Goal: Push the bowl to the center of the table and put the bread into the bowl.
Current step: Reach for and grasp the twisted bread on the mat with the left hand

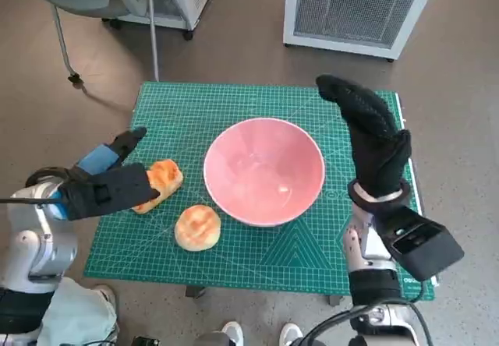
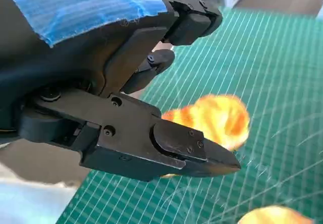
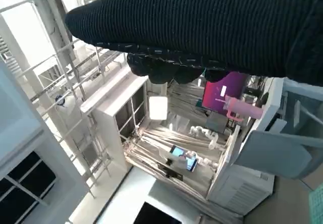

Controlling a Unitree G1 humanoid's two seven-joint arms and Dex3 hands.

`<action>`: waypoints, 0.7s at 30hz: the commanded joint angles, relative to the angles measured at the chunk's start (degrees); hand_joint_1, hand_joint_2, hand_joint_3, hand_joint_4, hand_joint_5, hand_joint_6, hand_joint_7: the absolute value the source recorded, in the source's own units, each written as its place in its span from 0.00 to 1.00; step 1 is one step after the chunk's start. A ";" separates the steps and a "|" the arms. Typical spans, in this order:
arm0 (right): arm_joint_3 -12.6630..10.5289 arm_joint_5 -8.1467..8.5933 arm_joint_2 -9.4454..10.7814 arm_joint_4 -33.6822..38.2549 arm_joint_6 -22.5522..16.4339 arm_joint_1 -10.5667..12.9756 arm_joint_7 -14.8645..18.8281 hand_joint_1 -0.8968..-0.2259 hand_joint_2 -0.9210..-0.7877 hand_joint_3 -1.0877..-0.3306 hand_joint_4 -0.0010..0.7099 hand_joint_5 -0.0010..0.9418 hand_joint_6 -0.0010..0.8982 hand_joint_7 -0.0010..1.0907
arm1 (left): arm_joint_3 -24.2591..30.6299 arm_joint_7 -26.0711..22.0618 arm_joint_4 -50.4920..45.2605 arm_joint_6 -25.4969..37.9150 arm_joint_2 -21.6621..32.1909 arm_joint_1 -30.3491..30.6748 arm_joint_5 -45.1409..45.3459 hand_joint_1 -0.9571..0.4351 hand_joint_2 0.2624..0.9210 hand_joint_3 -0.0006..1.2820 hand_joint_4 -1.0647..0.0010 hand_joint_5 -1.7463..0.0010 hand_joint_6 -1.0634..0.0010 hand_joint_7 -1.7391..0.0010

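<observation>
The pink bowl (image 1: 263, 171) stands empty about mid-mat on the green cutting mat (image 1: 234, 104). A golden bread roll (image 1: 161, 179) lies left of the bowl, and a second, round roll (image 1: 196, 227) lies nearer the front edge. My left hand (image 1: 105, 182) lies at the first roll's left side with its fingers apart, one finger over the roll's edge. In the left wrist view a black finger (image 2: 192, 151) overlaps that roll (image 2: 217, 118), and nothing is gripped. My gloved right hand (image 1: 373, 132) is raised just right of the bowl, stretched flat and holding nothing.
A chair's legs (image 1: 62, 42) and two white slatted units (image 1: 355, 7) stand on the floor beyond the table. A person's shoes (image 1: 230, 332) show at the front edge. The right wrist view shows the glove (image 3: 202, 27) and room shelving.
</observation>
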 commanded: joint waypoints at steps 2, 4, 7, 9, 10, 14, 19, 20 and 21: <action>0.02 0.04 0.11 -0.19 0.79 1.60 0.16 0.53 0.00 0.39 0.38 0.00 0.00 0.65 | -2.88 0.63 4.35 0.09 -0.86 -3.07 1.46 0.48 0.68 0.00 1.00 1.00 0.92 1.00; 0.00 0.06 0.11 -0.40 0.82 1.72 0.11 0.53 0.00 0.38 0.38 0.00 0.00 0.65 | -3.87 0.85 6.17 -0.11 -1.11 -3.86 1.68 0.48 0.68 0.00 1.00 1.00 0.92 1.00; 0.01 0.17 0.19 -0.83 0.96 1.92 0.03 0.53 0.00 0.38 0.38 0.00 0.00 0.65 | -5.25 1.05 8.64 -0.30 -1.61 -4.91 2.01 0.47 0.68 0.00 1.00 1.00 0.92 1.00; 0.00 0.12 0.26 -1.14 1.11 2.03 -0.13 0.53 0.00 0.38 0.37 0.00 0.00 0.65 | -6.04 1.17 10.23 -0.46 -2.01 -5.54 2.18 0.47 0.69 0.00 1.00 1.00 0.91 0.99; -0.01 0.07 0.29 -1.27 1.19 2.07 -0.22 0.53 0.00 0.38 0.37 0.00 0.00 0.65 | -6.36 1.22 10.90 -0.52 -2.18 -5.81 2.25 0.47 0.69 0.00 1.00 1.00 0.91 0.99; -0.06 0.05 0.46 -1.71 1.49 2.26 -0.44 0.53 0.00 0.38 0.37 0.00 0.00 0.64 | -7.79 1.68 14.55 -1.09 -3.04 -7.02 2.43 0.46 0.69 0.00 1.00 1.00 0.91 0.99; -0.20 0.15 0.58 -1.64 1.53 2.35 -0.43 0.53 0.00 0.38 0.37 0.00 0.00 0.64 | -9.14 3.21 20.49 -2.34 -4.77 -8.81 2.23 0.46 0.69 0.00 1.00 1.00 0.90 0.99; -0.22 0.20 0.60 -1.58 1.53 2.34 -0.40 0.53 0.00 0.38 0.37 0.00 0.00 0.64 | -9.42 3.58 21.65 -2.67 -5.08 -9.17 2.24 0.46 0.69 0.00 1.00 1.00 0.90 0.99; -0.22 0.19 0.64 -1.58 1.53 2.37 -0.41 0.53 0.00 0.38 0.37 0.00 0.00 0.64 | -9.86 4.16 23.31 -3.13 -5.57 -9.66 2.36 0.46 0.70 0.00 1.00 1.00 0.90 0.99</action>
